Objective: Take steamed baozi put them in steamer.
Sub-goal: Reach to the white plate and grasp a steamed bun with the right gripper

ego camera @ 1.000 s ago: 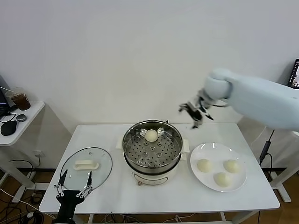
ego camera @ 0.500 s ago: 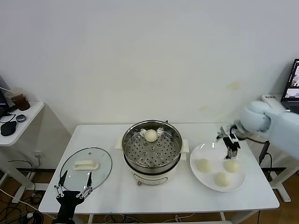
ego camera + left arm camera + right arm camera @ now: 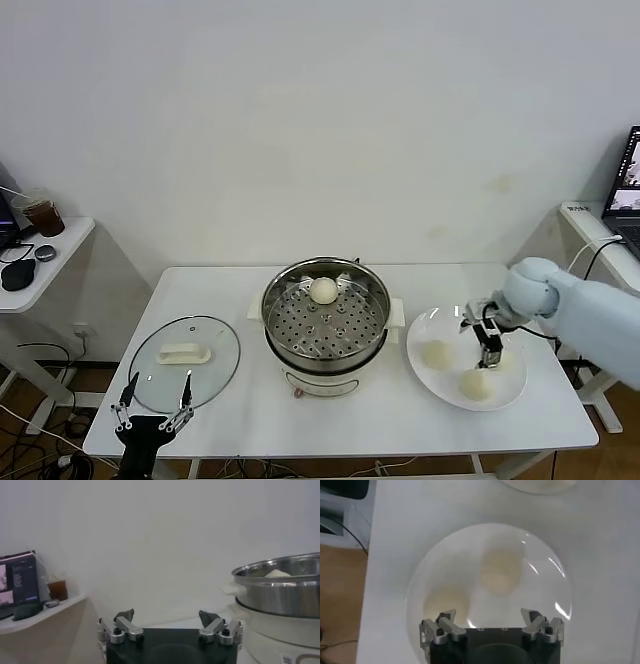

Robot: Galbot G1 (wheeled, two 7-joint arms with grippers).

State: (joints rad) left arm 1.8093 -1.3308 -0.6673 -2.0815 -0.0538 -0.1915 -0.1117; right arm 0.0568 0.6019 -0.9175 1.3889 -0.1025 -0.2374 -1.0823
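Four steamed baozi show in the head view: one [image 3: 323, 290] lies on the perforated tray inside the steamer [image 3: 326, 366], and three sit on the plate [image 3: 436, 382]. Of those three, one [image 3: 436, 354] is nearest the steamer, one [image 3: 475, 384] is at the near edge, and one [image 3: 508, 358], on the far side of the plate from the steamer, is partly hidden behind the right gripper [image 3: 478, 333].

There is one steamer, one white plate, and one glass lid [image 3: 185, 363] with a white handle. One white surface [image 3: 400, 420] carries them all.

Two grippers are visible: the right one over the plate and the left gripper [image 3: 152, 403] at the near left edge of the surface.
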